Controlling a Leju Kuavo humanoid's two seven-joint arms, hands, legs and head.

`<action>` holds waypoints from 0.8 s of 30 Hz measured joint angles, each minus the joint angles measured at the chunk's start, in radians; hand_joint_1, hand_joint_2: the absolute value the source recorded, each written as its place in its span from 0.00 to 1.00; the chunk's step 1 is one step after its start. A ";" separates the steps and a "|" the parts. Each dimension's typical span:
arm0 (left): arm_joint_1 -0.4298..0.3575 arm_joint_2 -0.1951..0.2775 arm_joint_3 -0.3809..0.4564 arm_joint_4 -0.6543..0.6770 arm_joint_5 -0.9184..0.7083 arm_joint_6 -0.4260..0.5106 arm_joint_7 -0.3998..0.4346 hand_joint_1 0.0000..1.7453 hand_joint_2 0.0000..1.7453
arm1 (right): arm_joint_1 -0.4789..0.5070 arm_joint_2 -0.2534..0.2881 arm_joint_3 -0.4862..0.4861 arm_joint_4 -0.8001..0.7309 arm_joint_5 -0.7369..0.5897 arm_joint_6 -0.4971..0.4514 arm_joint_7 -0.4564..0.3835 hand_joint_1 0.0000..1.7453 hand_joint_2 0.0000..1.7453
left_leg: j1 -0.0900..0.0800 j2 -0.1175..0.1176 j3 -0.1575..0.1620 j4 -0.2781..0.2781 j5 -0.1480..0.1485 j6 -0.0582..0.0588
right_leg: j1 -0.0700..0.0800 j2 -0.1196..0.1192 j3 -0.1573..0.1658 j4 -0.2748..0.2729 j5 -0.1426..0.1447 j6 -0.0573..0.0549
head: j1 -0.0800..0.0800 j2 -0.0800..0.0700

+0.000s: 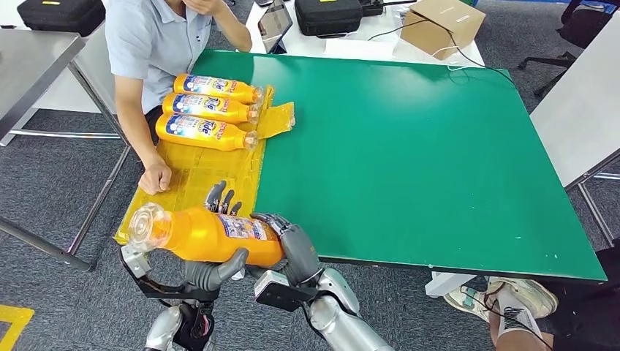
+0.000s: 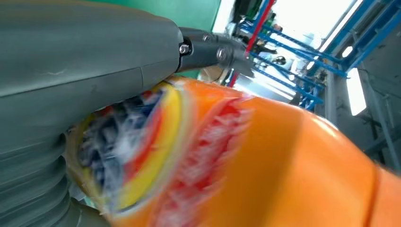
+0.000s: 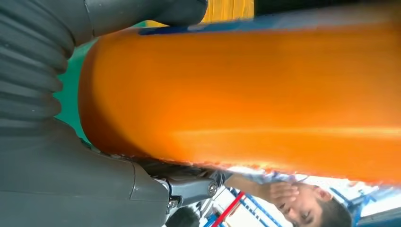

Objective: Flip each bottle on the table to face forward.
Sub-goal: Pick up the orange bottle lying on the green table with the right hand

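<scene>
At the left, a person's hand [image 1: 154, 178] rests on the yellow mat [image 1: 191, 175] covering the near-left of the green counter [image 1: 409, 153]. Three orange plastic bottles [image 1: 208, 110] lie side by side at the mat's far end. Nearer, a large orange plastic bottle with a printed label [image 1: 205, 234] is held lying sideways above the counter's near edge, the left hand [image 1: 212, 270] gripping it from beneath, the right hand [image 1: 292, 245] clasped round its right end.

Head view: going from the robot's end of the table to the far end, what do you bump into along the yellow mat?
Held bottle in both hands → person's hand on the mat → three lying bottles: nearest, middle, farthest.
</scene>
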 joint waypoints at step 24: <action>-0.114 0.047 0.068 0.072 -0.187 0.308 0.089 1.00 1.00 | 0.037 -0.008 0.039 0.003 0.096 -0.307 0.030 0.00 0.00 | 0.000 0.000 0.000 0.000 0.000 0.000 | 0.000 0.000 -0.001 0.000 0.000 0.000 | 0.000 0.000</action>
